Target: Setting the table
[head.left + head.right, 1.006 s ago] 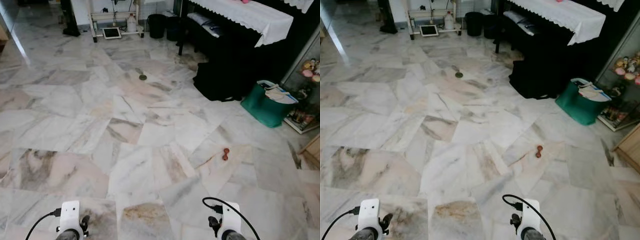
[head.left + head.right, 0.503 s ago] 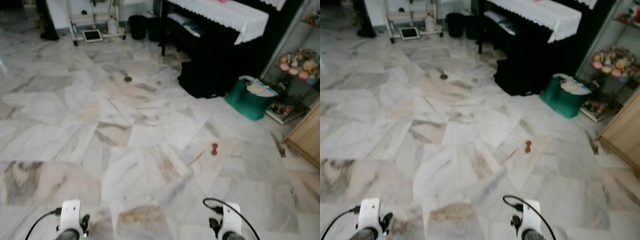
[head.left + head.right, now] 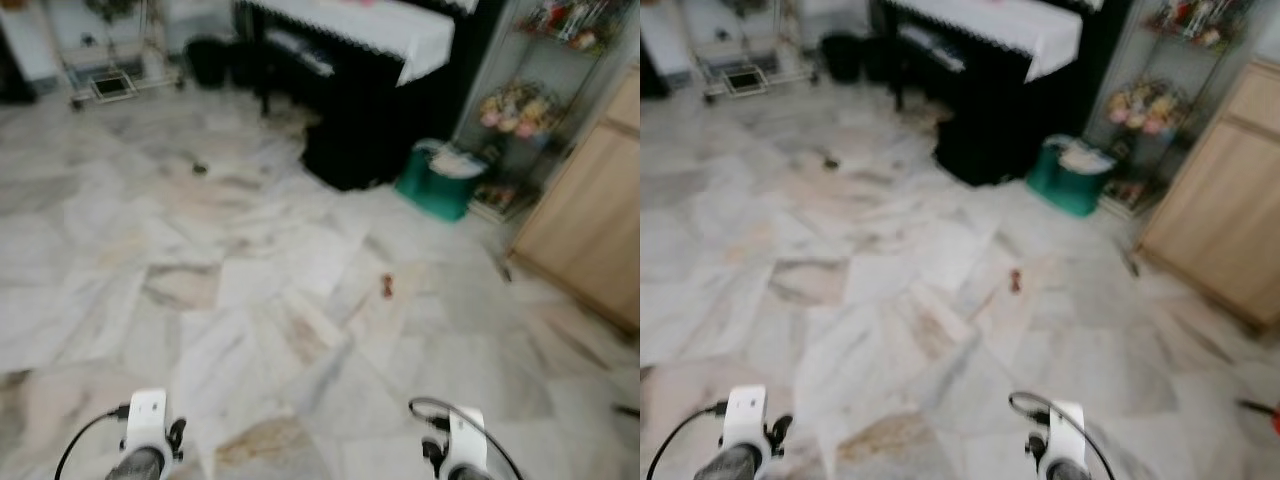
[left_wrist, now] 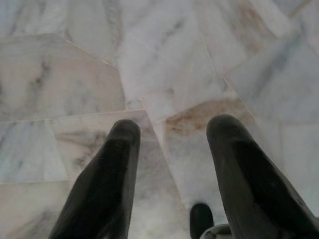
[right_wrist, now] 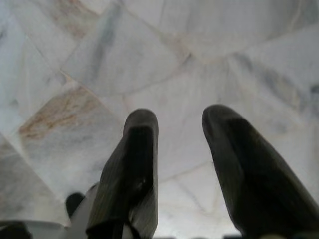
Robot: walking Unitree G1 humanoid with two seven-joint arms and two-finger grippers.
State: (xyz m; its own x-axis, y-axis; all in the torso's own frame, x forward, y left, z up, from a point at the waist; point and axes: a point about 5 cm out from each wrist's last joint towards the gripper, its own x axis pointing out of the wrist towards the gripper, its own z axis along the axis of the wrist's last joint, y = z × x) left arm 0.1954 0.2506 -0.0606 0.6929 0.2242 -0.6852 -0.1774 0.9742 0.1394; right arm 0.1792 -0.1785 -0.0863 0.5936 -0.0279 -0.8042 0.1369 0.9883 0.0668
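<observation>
While both arms hung low at the bottom edge of the frame, the left gripper (image 4: 172, 130) and the right gripper (image 5: 179, 122) each pointed down at the marble floor (image 3: 250, 300), their black fingers spread apart with nothing between them. A small reddish-brown object (image 3: 387, 286) lay on the tiles right of the frame's centre; blur hid what it was. Toward the upper middle stood a dark piece of furniture covered by a white lace-edged cloth (image 3: 370, 25), and just to its lower right a green bag (image 3: 432, 184) sat on the floor. A shelf of colourful items (image 3: 515, 110) rose in the upper right, with a light wooden cabinet (image 3: 590, 220) along the right edge. A small dark spot (image 3: 199, 168) marked the tiles in the upper left, and a white wheeled rack (image 3: 100, 60) stood beyond it. No tableware could be made out.
</observation>
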